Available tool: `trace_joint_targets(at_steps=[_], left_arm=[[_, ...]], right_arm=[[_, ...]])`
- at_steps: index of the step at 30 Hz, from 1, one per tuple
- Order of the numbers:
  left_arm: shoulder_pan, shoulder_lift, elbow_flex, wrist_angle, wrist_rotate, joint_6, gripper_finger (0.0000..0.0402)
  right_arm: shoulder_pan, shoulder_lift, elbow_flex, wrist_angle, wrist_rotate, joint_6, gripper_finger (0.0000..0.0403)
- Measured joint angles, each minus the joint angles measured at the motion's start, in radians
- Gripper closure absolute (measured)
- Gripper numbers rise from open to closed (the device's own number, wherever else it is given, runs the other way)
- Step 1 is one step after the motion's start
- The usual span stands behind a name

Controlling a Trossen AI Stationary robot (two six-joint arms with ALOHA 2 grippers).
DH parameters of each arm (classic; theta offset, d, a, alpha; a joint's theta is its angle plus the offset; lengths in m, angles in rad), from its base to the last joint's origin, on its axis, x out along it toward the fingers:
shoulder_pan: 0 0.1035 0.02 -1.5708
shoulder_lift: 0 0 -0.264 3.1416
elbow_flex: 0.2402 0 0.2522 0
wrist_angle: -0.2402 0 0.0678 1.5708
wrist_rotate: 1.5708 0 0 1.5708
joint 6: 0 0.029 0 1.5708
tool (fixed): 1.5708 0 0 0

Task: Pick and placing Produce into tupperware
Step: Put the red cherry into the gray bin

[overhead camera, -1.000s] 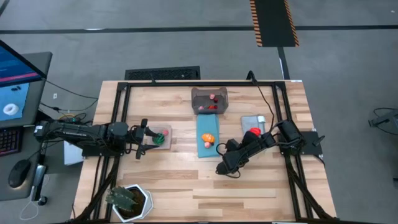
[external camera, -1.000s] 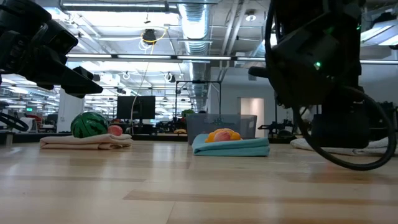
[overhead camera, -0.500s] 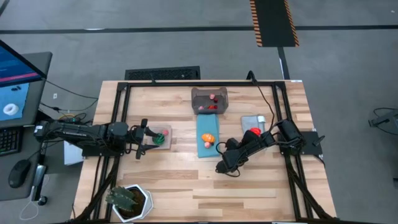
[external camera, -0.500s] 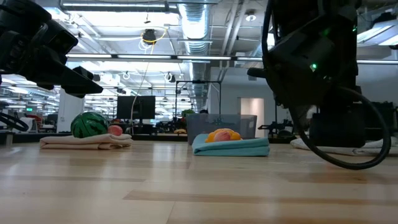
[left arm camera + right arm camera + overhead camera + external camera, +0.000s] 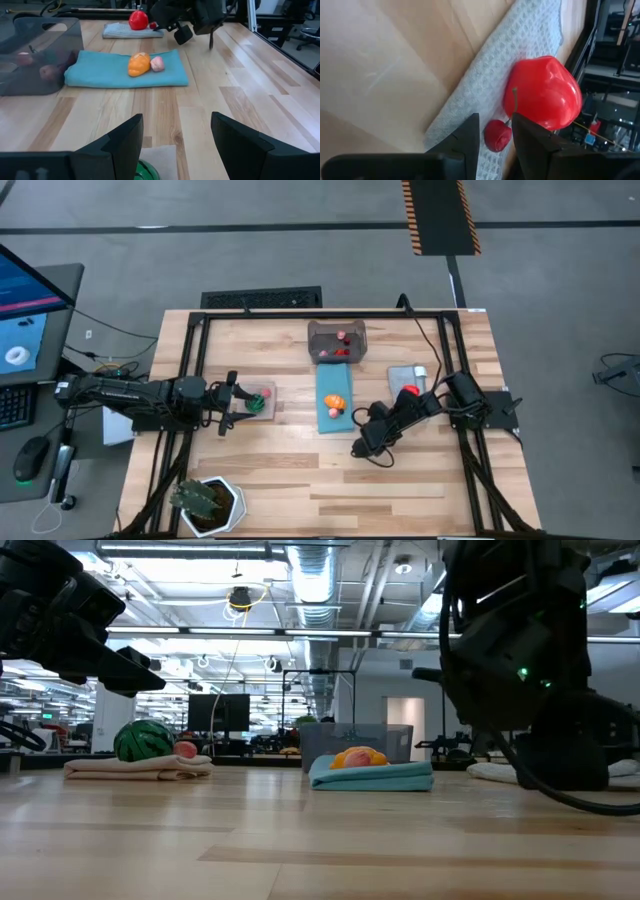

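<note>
The grey tupperware stands at the table's far middle with a few small red and pink pieces inside. An orange piece and a pink one lie on a blue mat. A large red fruit and a small cherry lie on a grey mat. A green melon rests on a tan mat. My right gripper hangs over the grey mat's edge, open by a narrow gap. My left gripper hovers open beside the melon.
A spiky plant in a white pot stands at the near left corner. A black frame runs around the table. Bare wood lies along the near side. A monitor and mouse sit off the table's left.
My right arm has shifted a little toward the table's right edge, nearer the grey mat. The produce and mats lie as before.
</note>
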Motion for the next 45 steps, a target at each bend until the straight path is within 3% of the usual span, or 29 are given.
trace_joint_targets(at_steps=[12,35,45], left_arm=[[0.0,0.0,0.0,0.0,0.0,-0.009,0.0178],[0.0,0.0,0.0,0.0,0.0,-0.003,0.0178],[0.0,0.0,0.0,0.0,0.0,0.0,0.0178]], right_arm=[[0.004,0.0,0.0,0.012,0.004,-0.012,0.0294],[0.004,0.0,0.0,-0.022,0.041,-0.008,0.0294],[0.0,0.0,0.0,-0.018,0.06,-0.015,0.0241]])
